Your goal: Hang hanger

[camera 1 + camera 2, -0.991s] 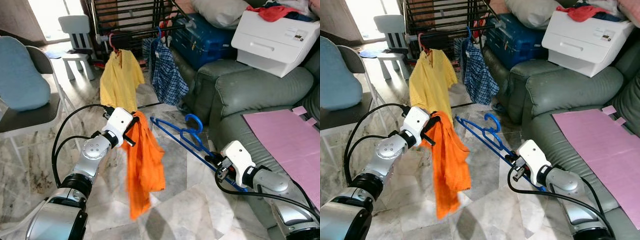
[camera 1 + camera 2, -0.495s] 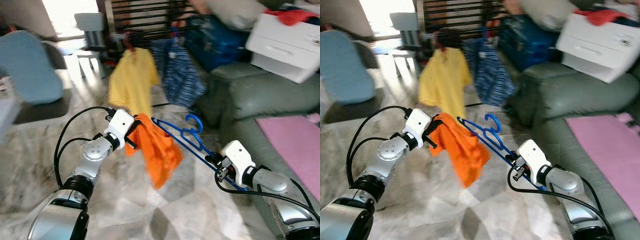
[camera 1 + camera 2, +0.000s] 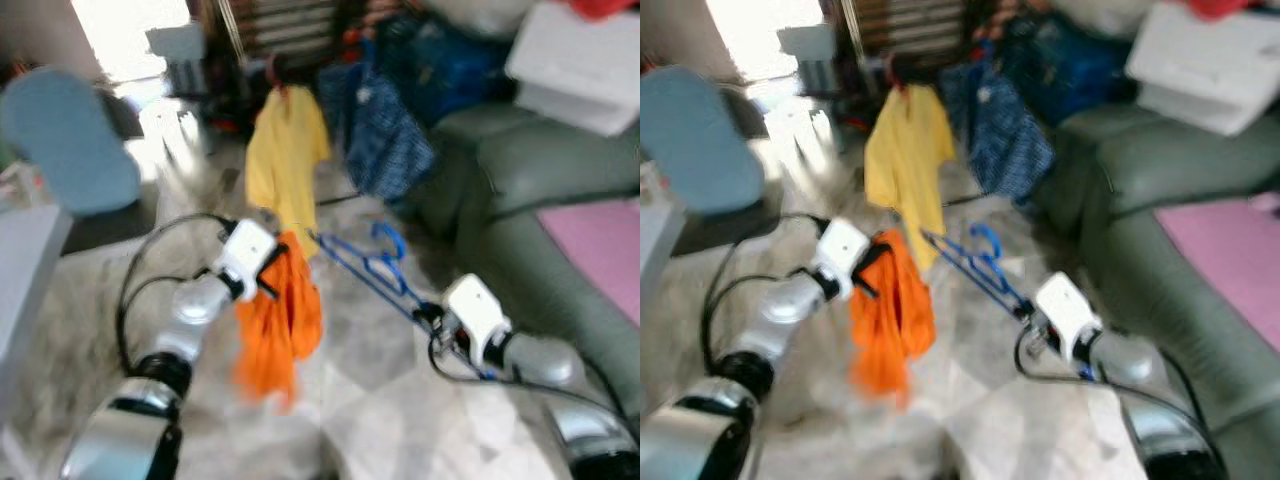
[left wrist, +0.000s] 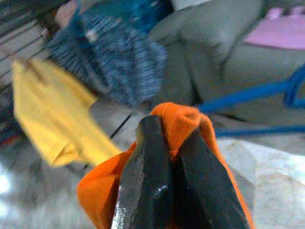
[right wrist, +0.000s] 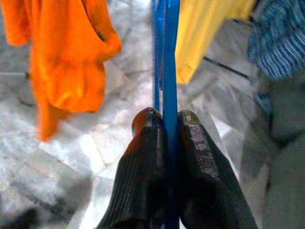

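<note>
Hanger [image 3: 365,270], blue and thin, is held out in the air above the tiled floor [image 3: 370,400], pinched at one end by our right hand [image 5: 164,119], whose two black fingers [image 5: 143,157] are pressed together on its bar. Our left hand [image 4: 164,138] is closed on a fold of an orange shirt [image 3: 285,320], which dangles from it just beside the hanger's far end. Ahead of us a yellow shirt [image 3: 285,160] and a blue checked shirt [image 3: 390,140] hang from a dark rack [image 3: 290,25], with a green sofa [image 3: 530,190] off to our right. The head views are blurred, so we judge that we are turning left, carrying both pieces, with the hanging itself not yet begun. Next we would need to close on the rack and lift the hook [image 3: 388,240] over a free rail; whether the orange shirt must first go onto the hanger we cannot tell.
</note>
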Tool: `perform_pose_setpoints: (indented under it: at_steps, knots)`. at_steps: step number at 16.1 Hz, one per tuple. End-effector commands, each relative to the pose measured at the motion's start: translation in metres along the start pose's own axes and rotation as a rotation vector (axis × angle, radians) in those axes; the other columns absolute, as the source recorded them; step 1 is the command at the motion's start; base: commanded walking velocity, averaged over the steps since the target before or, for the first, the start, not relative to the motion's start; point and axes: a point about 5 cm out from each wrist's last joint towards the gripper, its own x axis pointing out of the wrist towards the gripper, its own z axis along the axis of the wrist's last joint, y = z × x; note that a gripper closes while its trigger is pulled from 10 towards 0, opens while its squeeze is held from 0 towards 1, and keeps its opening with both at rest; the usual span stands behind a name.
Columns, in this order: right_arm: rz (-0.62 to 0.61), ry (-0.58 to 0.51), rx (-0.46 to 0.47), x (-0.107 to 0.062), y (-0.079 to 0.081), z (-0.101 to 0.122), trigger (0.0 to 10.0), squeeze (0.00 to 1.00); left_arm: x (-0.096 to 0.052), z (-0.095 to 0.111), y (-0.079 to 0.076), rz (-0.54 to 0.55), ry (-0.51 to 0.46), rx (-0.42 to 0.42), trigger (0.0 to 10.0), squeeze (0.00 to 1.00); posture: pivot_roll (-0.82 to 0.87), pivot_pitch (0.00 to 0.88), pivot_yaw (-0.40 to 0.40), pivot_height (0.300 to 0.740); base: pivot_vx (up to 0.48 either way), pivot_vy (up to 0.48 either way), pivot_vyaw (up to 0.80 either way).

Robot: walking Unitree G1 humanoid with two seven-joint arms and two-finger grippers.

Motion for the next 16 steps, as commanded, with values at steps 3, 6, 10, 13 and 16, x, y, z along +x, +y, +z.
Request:
perform_pose_setpoints:
  at_steps: [3,6,10,13,16]
  knots:
    - [-0.012,-0.028,-0.006,0.003,0.001,0.006,10.0,0.00,0.001,0.009,0.007,-0.008,-0.034,0.039,10.0,0.00,-0.23,0.000,0.104,0.740,0.000,0.000,0.00]
    - [-0.037,-0.016,0.000,0.000,-0.002,0.005,10.0,0.00,0.003,0.015,0.005,-0.038,-0.052,0.081,10.0,0.00,-0.23,0.000,0.123,0.740,0.000,0.000,0.00]
    - [-0.020,0.037,-0.057,-0.024,-0.023,0.002,10.0,0.00,0.001,-0.002,0.011,-0.099,0.162,0.368,10.0,0.00,-0.22,0.000,0.112,0.740,0.000,0.000,0.00]
    - [0.014,0.084,-0.117,-0.045,-0.043,0.009,10.0,0.00,-0.002,-0.009,0.018,-0.101,0.255,0.454,10.0,0.00,-0.24,0.000,0.134,0.740,0.000,0.000,0.00]
    - [0.073,0.099,-0.151,-0.068,-0.049,0.019,10.0,0.00,-0.003,-0.014,0.020,-0.121,0.315,0.513,10.0,0.00,-0.27,0.000,0.159,0.740,0.000,0.000,0.00]
